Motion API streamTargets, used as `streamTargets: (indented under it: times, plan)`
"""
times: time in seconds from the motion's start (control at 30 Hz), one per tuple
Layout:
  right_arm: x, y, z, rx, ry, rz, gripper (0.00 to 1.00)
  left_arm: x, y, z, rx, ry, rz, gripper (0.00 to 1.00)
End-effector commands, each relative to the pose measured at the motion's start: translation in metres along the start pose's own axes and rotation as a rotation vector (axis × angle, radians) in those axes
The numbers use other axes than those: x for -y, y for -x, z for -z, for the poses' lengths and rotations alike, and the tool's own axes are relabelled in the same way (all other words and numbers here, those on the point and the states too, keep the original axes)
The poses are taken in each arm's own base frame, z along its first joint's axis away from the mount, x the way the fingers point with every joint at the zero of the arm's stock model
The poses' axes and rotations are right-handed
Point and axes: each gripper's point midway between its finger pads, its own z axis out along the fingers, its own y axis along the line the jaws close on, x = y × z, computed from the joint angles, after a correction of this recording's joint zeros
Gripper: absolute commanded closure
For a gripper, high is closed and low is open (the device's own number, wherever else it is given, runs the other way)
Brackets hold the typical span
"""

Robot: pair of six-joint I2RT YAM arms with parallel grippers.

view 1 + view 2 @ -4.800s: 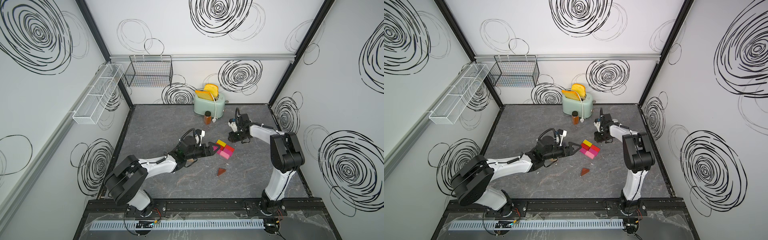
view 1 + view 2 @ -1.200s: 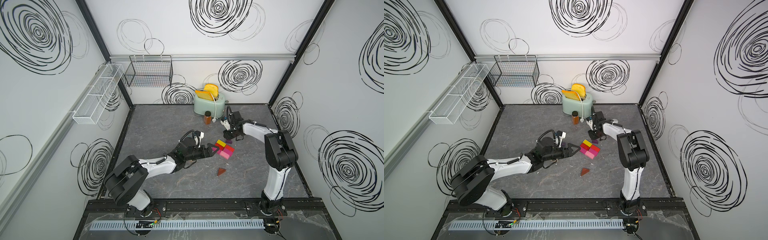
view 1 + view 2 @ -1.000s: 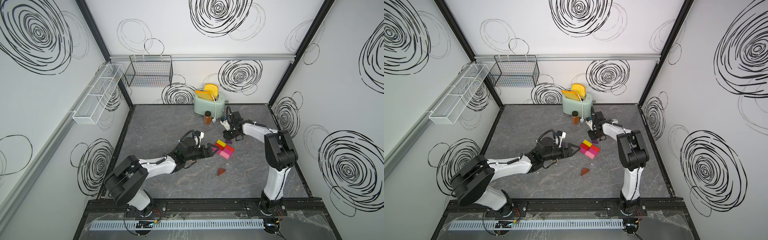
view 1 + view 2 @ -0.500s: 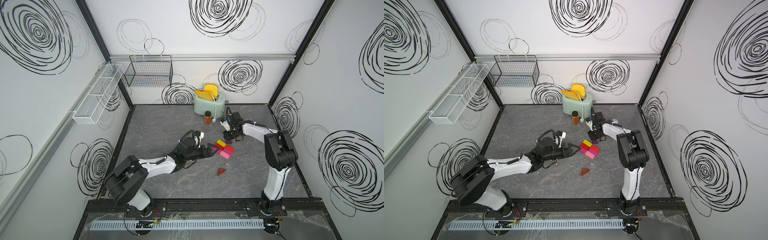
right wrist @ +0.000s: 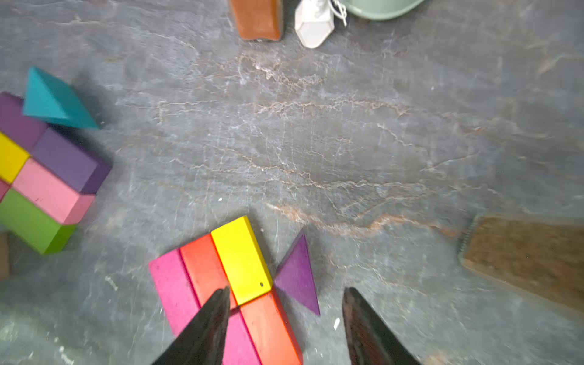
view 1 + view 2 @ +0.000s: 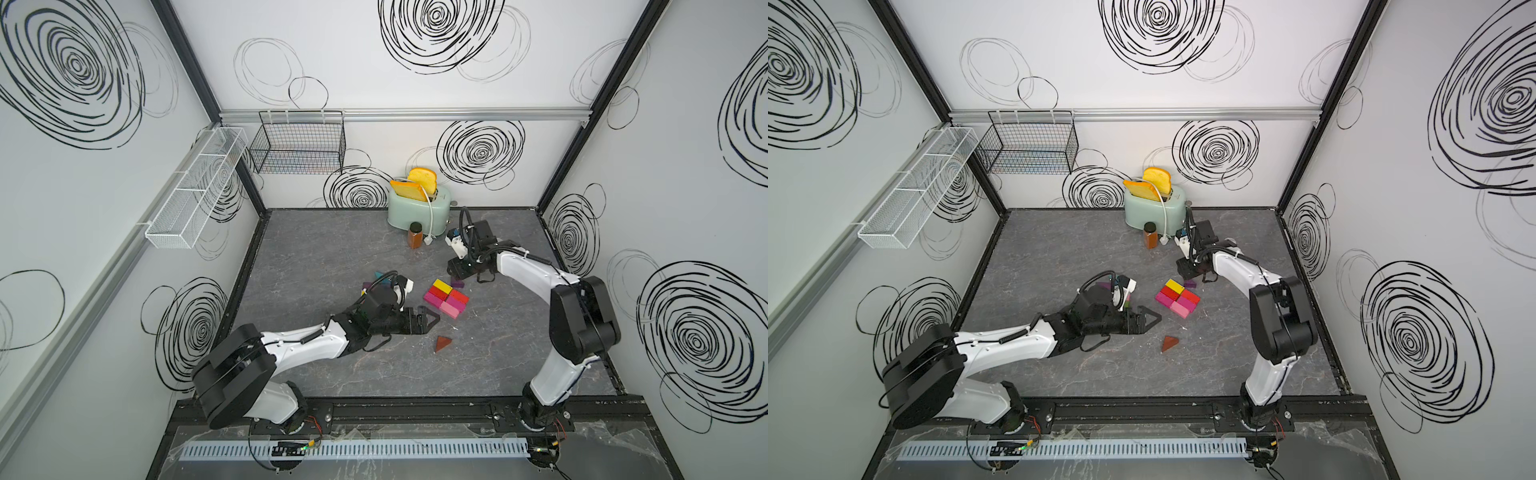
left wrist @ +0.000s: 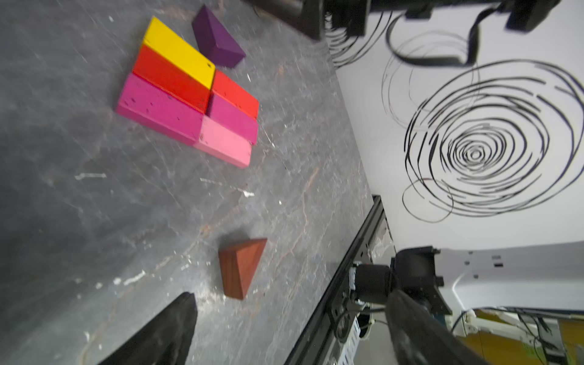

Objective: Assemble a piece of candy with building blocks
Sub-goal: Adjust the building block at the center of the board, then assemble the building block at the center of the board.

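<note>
Several flat building blocks in yellow, red, magenta and pink lie joined as a rectangle [image 6: 446,298] [image 6: 1177,299] [image 7: 189,91] mid-table. A purple wedge [image 5: 297,278] [image 6: 457,282] [image 7: 218,41] rests on the table, its tip touching the yellow brick's corner. My right gripper [image 5: 286,289] [image 6: 459,272] hovers over that wedge, open and holding nothing. A brown wedge [image 7: 240,267] [image 6: 442,343] [image 6: 1169,343] lies alone nearer the front. My left gripper [image 7: 292,295] [image 6: 432,322] is wide open and empty, just short of the brown wedge.
A second cluster of blocks, with a teal wedge [image 5: 53,101] and purple, pink, green and yellow bricks, sits behind my left arm. A mint toaster [image 6: 417,205], a brown jar [image 6: 414,235] and a white plug [image 5: 313,25] stand at the back. A flat brown piece [image 5: 521,256] lies beside my right gripper.
My right gripper has opened and let go of the purple wedge beside the yellow brick. My left gripper has shifted toward the front, nearer the brown wedge.
</note>
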Motion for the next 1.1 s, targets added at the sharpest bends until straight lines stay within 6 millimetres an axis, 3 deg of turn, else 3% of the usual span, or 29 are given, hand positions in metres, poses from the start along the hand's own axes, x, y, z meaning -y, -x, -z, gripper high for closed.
streamTargets:
  times: [0.0,0.13,0.27,0.5,0.87,1.07]
  plan:
    - [-0.017,-0.022,0.023,-0.004,0.055,-0.055,0.27,-0.002,-0.036,0.0,-0.058,0.025,0.003,0.02]
    - [-0.033,-0.048,0.032,-0.018,0.116,-0.108,0.18,0.012,-0.065,-0.011,-0.099,-0.034,0.035,0.02]
    - [-0.037,-0.062,0.038,-0.025,0.127,-0.146,0.08,0.015,-0.065,-0.022,-0.09,-0.071,0.057,0.02]
    - [-0.032,-0.067,0.053,0.027,0.117,-0.163,0.03,0.028,-0.073,-0.059,-0.134,-0.189,0.157,0.02]
    - [-0.011,-0.062,0.069,0.084,0.123,-0.195,0.02,0.014,-0.065,-0.092,-0.119,-0.273,0.327,0.02]
    - [-0.005,-0.058,0.074,0.102,0.119,-0.205,0.02,-0.002,-0.039,-0.095,-0.047,-0.255,0.342,0.02]
